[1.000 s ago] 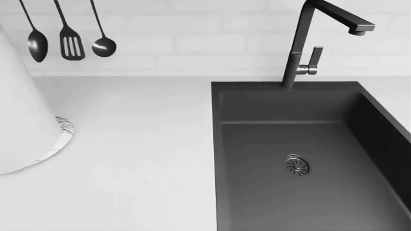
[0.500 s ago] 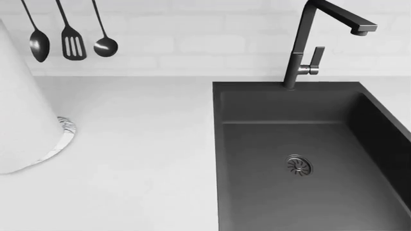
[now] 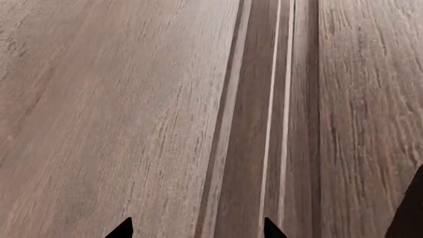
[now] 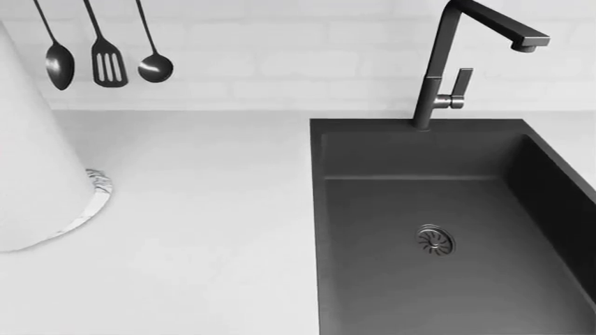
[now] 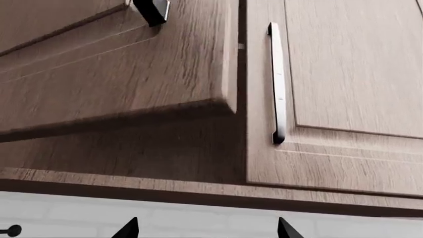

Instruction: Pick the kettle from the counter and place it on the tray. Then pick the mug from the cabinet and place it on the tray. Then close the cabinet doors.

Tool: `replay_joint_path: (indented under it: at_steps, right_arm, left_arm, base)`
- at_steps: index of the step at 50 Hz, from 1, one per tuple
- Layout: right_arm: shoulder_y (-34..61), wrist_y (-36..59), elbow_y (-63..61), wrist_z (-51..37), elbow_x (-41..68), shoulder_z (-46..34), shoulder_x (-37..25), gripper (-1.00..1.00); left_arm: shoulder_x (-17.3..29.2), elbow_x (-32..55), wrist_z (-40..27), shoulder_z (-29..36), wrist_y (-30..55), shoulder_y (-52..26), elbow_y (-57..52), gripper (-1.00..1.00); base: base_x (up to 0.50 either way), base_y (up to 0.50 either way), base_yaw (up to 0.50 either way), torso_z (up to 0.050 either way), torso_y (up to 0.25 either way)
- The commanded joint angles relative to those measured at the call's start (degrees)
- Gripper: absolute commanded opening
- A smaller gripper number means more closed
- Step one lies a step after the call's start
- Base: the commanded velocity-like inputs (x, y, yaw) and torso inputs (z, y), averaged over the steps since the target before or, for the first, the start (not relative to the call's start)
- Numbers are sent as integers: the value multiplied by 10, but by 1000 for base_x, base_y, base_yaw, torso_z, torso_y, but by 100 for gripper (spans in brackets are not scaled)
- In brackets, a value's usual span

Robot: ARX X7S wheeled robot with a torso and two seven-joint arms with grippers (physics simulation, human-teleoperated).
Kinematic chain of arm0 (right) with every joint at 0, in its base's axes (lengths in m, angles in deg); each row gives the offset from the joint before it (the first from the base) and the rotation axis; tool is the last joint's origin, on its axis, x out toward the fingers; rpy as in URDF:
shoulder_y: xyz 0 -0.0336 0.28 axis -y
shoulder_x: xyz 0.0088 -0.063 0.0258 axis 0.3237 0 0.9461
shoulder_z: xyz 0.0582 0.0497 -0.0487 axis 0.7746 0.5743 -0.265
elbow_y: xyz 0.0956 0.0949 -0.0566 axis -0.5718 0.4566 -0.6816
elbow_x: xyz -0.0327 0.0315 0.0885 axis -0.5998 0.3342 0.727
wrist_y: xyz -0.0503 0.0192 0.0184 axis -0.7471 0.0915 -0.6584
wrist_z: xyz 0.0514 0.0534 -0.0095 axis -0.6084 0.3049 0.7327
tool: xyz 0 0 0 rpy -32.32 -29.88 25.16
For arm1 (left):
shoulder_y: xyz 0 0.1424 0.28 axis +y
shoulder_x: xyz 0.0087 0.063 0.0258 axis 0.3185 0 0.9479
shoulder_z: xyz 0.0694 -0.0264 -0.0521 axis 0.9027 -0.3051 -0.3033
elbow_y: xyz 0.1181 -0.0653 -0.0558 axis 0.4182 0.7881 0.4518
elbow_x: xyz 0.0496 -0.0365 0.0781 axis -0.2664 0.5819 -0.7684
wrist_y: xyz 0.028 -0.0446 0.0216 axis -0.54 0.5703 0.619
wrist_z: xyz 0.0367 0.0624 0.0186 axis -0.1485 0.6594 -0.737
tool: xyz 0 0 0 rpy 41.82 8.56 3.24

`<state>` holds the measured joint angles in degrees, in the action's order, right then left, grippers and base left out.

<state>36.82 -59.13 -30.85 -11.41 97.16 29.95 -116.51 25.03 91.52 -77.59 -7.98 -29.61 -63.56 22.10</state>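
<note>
The kettle, the tray and the mug are out of view in every frame. The head view holds the white counter (image 4: 205, 209) with its dark inset sink (image 4: 465, 279); neither gripper shows there. My left gripper (image 3: 197, 230) is open, its dark fingertips (image 3: 122, 229) close to a brown wood-grain cabinet face (image 3: 119, 109) with a vertical groove (image 3: 264, 124). My right gripper (image 5: 207, 230) is open and empty, looking up at the cabinet. One cabinet door (image 5: 132, 74) stands ajar. The door beside it (image 5: 350, 74) is flat shut and carries a silver bar handle (image 5: 278, 84).
A black faucet (image 4: 437, 77) rises behind the sink. Three dark utensils (image 4: 107, 63) hang on the white brick wall. A large white shape (image 4: 28, 167) fills the head view's left edge, with a marbled rim (image 4: 93, 195) showing under it.
The whole scene in the head view has drifted a few pixels to the right. Nothing on the counter has moved.
</note>
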Motion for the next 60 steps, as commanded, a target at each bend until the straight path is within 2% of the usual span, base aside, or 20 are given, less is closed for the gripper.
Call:
replay_joint_path:
  at_steps: [1, 32, 43, 52, 60]
  right_arm:
    - [-26, -25, -9, 19, -13, 8, -24, 100]
    - [-100, -29, -13, 20, -18, 71, -25, 100]
    - [-177, -26, -13, 25, -23, 143, -26, 100]
    - [-260, -4, -12, 20, -20, 233, -8, 100]
    - [-277, 18, -9, 14, -9, 268, 6, 100]
  left_arm:
    - [-68, 775, 77, 89, -88, 12, 17, 100]
    - [-44, 747, 82, 186, -63, 83, 1, 100]
    - [-52, 715, 112, 243, -38, 98, 43, 100]
    - [-51, 708, 117, 261, -38, 110, 47, 100]
    - [-49, 700, 122, 276, -41, 121, 53, 100]
  base:
    - [0, 0, 0, 0, 0]
    - [0, 0, 0, 0, 0]
    - [0, 0, 0, 0, 0]
    - [0, 0, 0, 0, 0]
    - [0, 0, 0, 0, 0]
